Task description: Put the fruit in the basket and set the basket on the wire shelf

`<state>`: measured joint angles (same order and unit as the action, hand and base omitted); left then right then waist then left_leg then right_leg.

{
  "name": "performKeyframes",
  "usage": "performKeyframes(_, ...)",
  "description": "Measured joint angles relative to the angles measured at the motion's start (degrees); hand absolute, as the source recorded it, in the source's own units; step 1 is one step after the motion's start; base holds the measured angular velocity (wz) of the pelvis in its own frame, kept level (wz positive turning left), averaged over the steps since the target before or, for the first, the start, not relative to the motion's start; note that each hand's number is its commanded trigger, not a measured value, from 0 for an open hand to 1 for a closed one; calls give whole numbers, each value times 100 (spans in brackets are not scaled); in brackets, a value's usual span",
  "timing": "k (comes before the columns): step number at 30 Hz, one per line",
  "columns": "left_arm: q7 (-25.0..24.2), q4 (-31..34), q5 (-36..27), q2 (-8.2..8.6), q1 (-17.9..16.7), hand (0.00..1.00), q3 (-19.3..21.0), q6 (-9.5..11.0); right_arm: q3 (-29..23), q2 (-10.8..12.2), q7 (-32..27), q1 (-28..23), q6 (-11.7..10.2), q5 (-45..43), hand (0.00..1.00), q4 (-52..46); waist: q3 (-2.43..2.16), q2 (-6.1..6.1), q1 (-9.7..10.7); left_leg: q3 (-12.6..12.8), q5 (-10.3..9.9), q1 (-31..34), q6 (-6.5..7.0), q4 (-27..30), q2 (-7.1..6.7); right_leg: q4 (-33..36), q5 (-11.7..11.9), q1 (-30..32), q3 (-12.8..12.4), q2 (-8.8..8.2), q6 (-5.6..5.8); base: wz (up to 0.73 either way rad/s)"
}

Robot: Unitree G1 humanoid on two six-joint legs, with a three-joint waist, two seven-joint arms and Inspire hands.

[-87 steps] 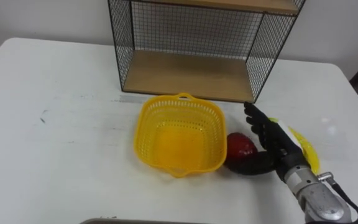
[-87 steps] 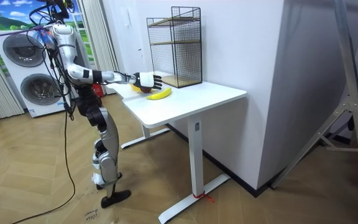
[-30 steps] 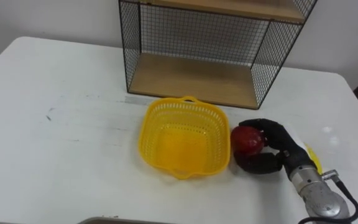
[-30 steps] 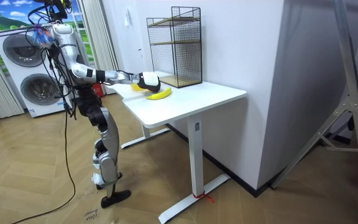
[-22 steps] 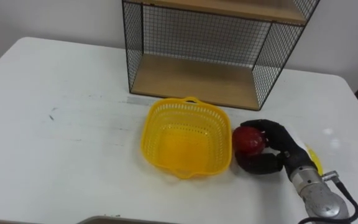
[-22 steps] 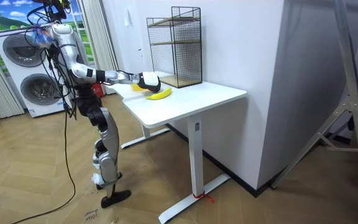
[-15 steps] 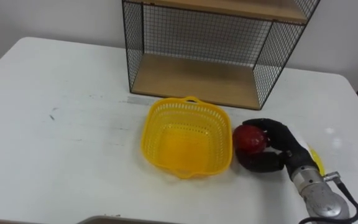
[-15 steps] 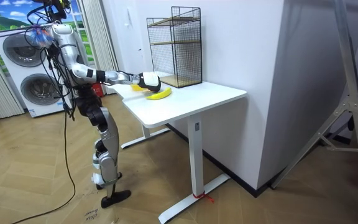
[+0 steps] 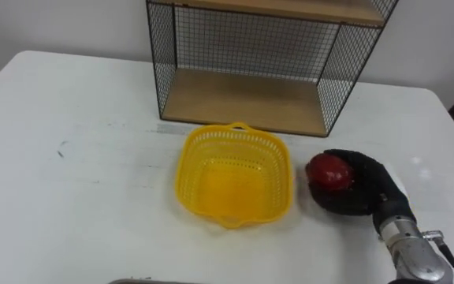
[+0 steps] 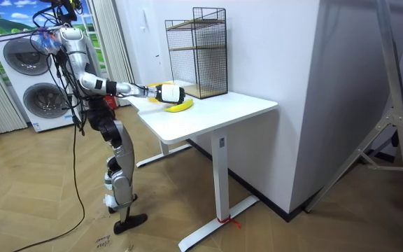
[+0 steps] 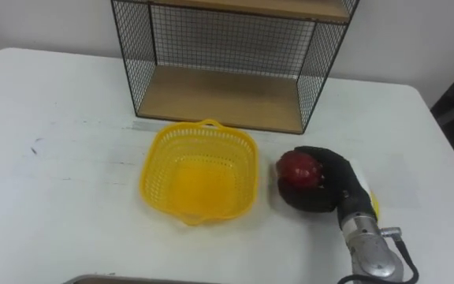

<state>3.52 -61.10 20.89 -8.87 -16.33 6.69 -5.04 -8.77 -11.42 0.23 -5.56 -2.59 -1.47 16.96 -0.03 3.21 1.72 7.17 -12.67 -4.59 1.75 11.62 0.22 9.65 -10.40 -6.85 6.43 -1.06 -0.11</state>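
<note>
- Left eye view: a white table [image 9: 69, 173] carries a wire shelf [image 9: 243, 99] at its far side, a black mesh frame with wooden boards.
- A yellow basket [image 9: 191, 154] sits upright on the table just in front of the shelf's lower board, with one small handle pointing at the shelf.
- The right hand [image 9: 361, 193] comes in from the lower right, its dark fingers curled round a red apple [image 9: 327, 171].
- The apple is outside the basket, near its right rim but apart from it. I cannot tell whether the apple is clear of the tabletop.
- Right eye view: same layout. The top of the apple shows above the wrapped fingers, with the thumb side turned toward the basket.
- The hand and apple sit level with the basket's middle, in front of the shelf's right corner.
- Room view: the robot stands upright at the table's end on the room view's left, with its right arm stretched out level over the tabletop.
- The hand is just above a banana [image 10: 180, 106], which lies on the table in front of the shelf.
- The fingers are too small to read in this view.
</note>
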Motion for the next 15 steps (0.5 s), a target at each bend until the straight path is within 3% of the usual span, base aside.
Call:
performKeyframes(5, -1, -80, -3, 51, 37, 0, -10, -85, -361, -16, -525, -3, 147, 107, 100, -127, -9, -31, 134, 94, 10, -2, -16, -37, 3, 14, -1, 100, -92, 28, -1, -11)
performKeyframes(15, 0, -53, 1, 34, 139, 0, -16, -75, -334, -84, -903, -19, 158, 94, 100, -1256, -23, 7, 95, 223, 16, 4, -23, -83, 13, 27, 2, 218, -206, 44, -3, -7)
